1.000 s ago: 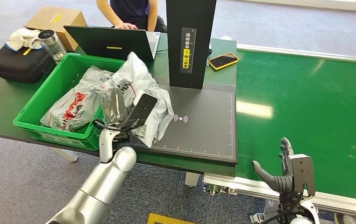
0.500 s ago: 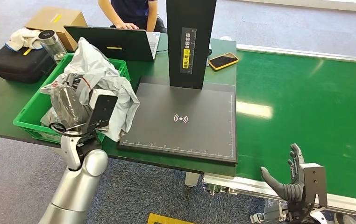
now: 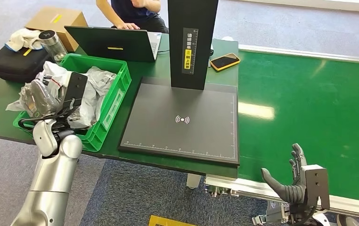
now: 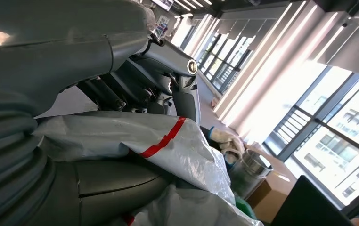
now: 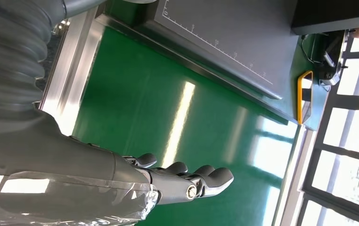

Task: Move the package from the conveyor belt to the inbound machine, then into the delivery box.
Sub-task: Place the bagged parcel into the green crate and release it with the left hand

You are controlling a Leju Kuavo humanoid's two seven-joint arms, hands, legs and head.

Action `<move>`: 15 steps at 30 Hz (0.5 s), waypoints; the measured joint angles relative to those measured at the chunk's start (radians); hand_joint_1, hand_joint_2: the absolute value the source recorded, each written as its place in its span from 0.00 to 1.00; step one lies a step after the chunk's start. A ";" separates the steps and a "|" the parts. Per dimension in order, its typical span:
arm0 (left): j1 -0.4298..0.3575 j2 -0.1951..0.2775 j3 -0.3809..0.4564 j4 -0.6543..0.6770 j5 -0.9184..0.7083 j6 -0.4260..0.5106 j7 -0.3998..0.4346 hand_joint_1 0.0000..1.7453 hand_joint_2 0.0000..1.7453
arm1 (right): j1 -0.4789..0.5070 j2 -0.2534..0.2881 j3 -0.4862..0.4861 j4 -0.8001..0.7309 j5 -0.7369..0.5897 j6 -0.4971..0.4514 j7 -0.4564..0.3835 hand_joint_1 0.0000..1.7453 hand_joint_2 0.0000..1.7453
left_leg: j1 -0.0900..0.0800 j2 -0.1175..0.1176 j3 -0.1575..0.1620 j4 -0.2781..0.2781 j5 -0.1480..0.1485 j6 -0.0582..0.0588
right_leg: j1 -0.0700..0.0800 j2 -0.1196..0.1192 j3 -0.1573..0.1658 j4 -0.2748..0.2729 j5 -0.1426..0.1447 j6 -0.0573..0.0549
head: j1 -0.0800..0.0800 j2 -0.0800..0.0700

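Left hand [image 3: 50, 96] held the grey package [image 3: 88, 92] over the green box [image 3: 114, 94], the bag bunched in its grip just above other bags inside. Right hand [image 3: 293, 181] hung with fingers spread and nothing in them at the near edge of the belt [image 3: 309, 103]. Between them lay the black scanner pad [image 3: 182, 120].

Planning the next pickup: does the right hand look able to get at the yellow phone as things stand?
Probably not easily: the right hand is open at the belt's near edge, while the yellow phone lies far across on the table beside the black scanner post.
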 joint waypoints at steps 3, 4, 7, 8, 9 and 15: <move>-0.013 0.007 0.011 0.034 -0.003 -0.002 0.003 1.00 1.00 | -0.002 0.000 0.000 0.001 0.000 -0.001 0.000 0.00 1.00 | 0.000 0.000 -0.001 0.000 0.000 0.000 | 0.000 0.000 0.000 0.000 0.000 0.000 | 0.000 0.000; -0.018 0.008 0.013 0.044 -0.006 -0.003 0.008 1.00 1.00 | -0.003 0.000 0.001 0.001 0.000 -0.001 0.000 0.00 1.00 | 0.000 0.000 -0.001 0.000 0.000 0.000 | 0.000 0.000 0.000 0.000 0.000 0.000 | 0.000 0.000; -0.043 0.010 0.021 0.092 -0.016 0.003 0.039 1.00 1.00 | -0.005 0.001 0.002 0.001 0.000 -0.001 0.000 0.00 1.00 | -0.001 0.000 -0.001 0.000 0.000 0.000 | 0.000 0.000 -0.001 0.000 0.000 0.000 | 0.000 0.000; -0.055 0.012 0.026 0.115 -0.019 0.013 0.047 1.00 1.00 | -0.006 0.001 0.002 0.001 0.000 -0.001 0.000 0.00 1.00 | -0.001 0.000 -0.001 0.000 0.000 0.000 | 0.000 0.000 -0.001 0.000 0.000 0.000 | 0.000 0.000; -0.067 0.013 0.033 0.142 -0.018 0.028 0.049 0.97 1.00 | -0.007 0.001 0.002 0.001 0.001 -0.002 0.000 0.00 1.00 | 0.000 0.000 -0.001 0.000 0.000 0.000 | 0.000 0.000 -0.001 0.000 0.000 0.000 | 0.000 0.000; -0.118 0.018 0.070 0.278 -0.006 0.083 0.025 0.00 1.00 | -0.015 0.001 0.005 0.007 0.003 -0.004 0.001 0.00 1.00 | 0.000 0.000 0.000 0.000 0.000 0.000 | 0.000 0.000 0.000 0.000 0.000 0.000 | 0.000 0.000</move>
